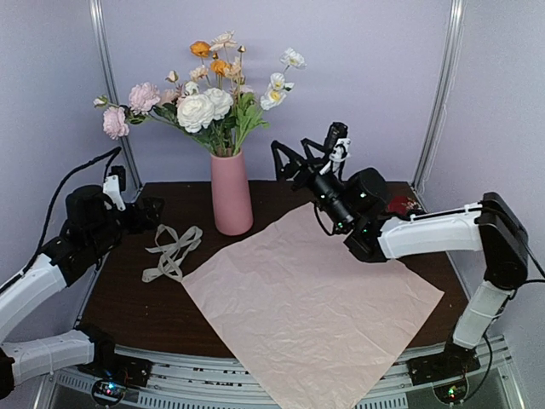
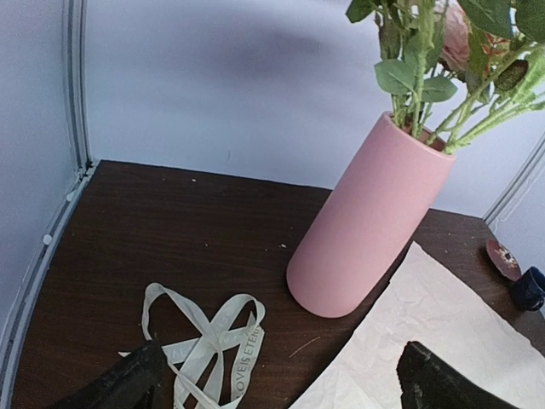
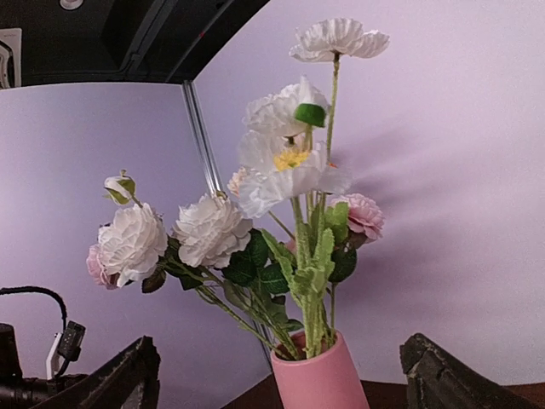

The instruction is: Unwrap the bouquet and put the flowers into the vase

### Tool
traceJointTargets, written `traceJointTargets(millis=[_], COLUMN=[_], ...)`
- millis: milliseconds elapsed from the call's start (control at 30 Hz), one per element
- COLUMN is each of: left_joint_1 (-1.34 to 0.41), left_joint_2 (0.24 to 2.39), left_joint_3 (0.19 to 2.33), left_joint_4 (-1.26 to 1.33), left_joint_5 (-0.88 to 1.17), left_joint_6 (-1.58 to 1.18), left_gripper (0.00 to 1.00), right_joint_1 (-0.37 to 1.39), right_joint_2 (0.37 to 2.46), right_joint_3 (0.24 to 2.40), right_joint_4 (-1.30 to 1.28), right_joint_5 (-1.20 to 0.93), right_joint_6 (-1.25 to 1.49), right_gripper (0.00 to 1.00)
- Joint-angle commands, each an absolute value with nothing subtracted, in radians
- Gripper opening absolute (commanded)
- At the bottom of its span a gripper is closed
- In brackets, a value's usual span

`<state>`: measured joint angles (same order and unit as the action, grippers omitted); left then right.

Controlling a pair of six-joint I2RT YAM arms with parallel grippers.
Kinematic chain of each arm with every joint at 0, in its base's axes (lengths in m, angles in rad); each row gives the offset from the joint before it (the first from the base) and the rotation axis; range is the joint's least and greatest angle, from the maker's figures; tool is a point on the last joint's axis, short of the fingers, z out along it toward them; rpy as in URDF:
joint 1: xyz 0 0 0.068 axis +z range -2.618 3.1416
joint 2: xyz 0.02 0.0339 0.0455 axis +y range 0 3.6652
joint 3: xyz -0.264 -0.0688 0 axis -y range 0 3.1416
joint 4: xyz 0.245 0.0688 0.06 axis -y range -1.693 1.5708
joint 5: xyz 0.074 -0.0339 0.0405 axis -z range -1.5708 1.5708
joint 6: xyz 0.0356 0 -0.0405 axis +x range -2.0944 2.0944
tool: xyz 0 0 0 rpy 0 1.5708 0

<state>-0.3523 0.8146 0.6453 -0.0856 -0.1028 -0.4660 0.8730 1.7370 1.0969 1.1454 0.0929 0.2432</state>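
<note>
Pink vase (image 1: 232,194) stands upright at the back of the dark wooden surface (image 1: 128,290), and the flowers (image 1: 204,106) sit in it, stems down through the mouth.

Your right hand (image 3: 281,349) is raised to the right of the vase. Its fingers are spread wide with nothing between them, and it touches nothing. Your left hand (image 2: 283,358) is equally wide open and empty, high over the left side of the surface and facing the vase.

A cream ribbon (image 1: 173,251) lies loose to the left of the vase, clear of it. The pale pink paper (image 1: 306,298) lies spread flat in front, one corner near the vase base and the near corner past the front edge.

Limits of view:
- Each wrist camera shows only your fingertips.
- The left wrist view cuts off the blooms.
- A small dark blue cup (image 2: 530,288) and a reddish disc (image 2: 502,258) sit at that frame's right edge, the cup cut off; I cannot tell what the disc is.
</note>
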Motion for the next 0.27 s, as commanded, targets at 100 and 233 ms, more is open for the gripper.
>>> traceJointTargets(millis=[100,233], left_joint_1=[-0.347,-0.347], left_joint_2=[0.813,0.803], left_joint_3=[0.644,0.647], left_joint_4=[-0.123,-0.159], left_joint_5=[-0.202,-0.249], left_joint_6=[-0.653,-0.626], left_gripper=[0.98,0.98], right_joint_1=[0.868,0.859], right_joint_2=[1.456,1.386], right_joint_3=[0.889,0.885], right_joint_4=[0.552,0.295], right_joint_5=[0.562,0.82], right_joint_6=[0.399,0.492], right_gripper=[1.0,1.0])
